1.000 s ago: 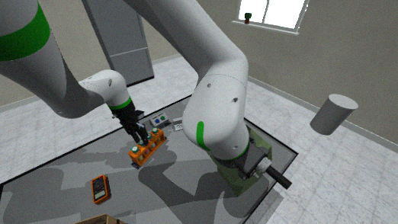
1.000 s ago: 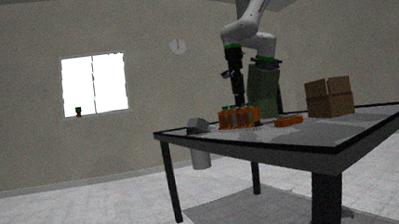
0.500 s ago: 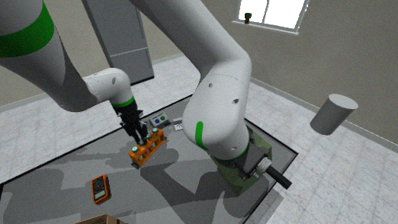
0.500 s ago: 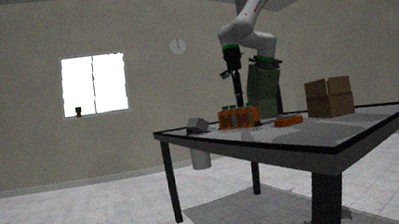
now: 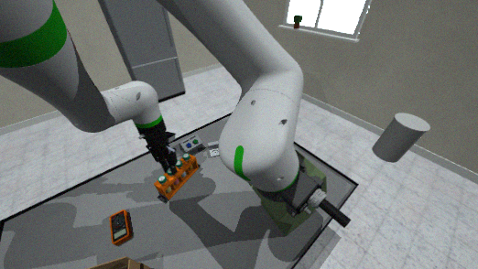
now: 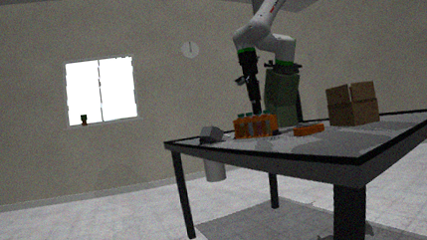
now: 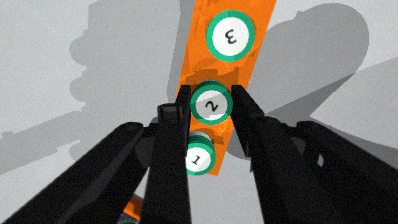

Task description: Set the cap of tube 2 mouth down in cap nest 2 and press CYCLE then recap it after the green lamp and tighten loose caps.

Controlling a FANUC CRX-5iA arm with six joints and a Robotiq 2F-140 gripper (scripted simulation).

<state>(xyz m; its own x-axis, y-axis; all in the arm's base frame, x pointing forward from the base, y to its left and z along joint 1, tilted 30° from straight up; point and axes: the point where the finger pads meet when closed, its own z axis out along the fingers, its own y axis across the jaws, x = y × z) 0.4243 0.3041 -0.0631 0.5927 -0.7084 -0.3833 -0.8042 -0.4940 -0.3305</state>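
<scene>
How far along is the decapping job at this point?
Early in step 1. Nothing looks finished: caps 1, 2 and 3 all sit on their tubes in the orange rack. In hand: the gripper is shut on cap 2. Left: placing it in its nest, CYCLE, recapping, checking caps, READY.

table (image 6: 390, 137) with rack (image 5: 170, 188), multimeter (image 5: 121, 227), boxes (image 6: 352, 104)
</scene>
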